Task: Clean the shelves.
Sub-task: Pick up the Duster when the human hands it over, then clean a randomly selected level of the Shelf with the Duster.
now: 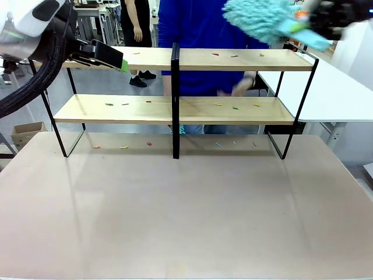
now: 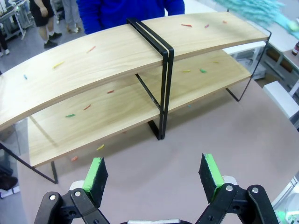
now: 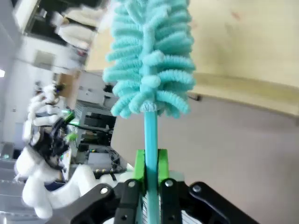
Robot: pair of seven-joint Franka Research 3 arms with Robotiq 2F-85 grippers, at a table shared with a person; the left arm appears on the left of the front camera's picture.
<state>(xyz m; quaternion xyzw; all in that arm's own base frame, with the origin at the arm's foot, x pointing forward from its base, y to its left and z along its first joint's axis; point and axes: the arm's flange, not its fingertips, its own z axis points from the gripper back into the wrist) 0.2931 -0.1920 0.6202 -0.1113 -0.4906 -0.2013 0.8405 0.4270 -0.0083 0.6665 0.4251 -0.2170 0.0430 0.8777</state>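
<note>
The shelves are a two-tier rack of light wooden boards on a black frame, at the far side of the tabletop. Small coloured scraps lie scattered on both boards. My right gripper is above the rack's top right corner, shut on the handle of a teal fluffy duster. Its green pads clamp the duster's handle in the right wrist view. My left gripper hovers at the top board's left end. It is open and empty, looking down on the shelves.
A person in blue stands behind the rack with a hand near the lower board. A white table adjoins at the right. More scraps lie on the beige tabletop under the rack. A cardboard box sits on the floor at left.
</note>
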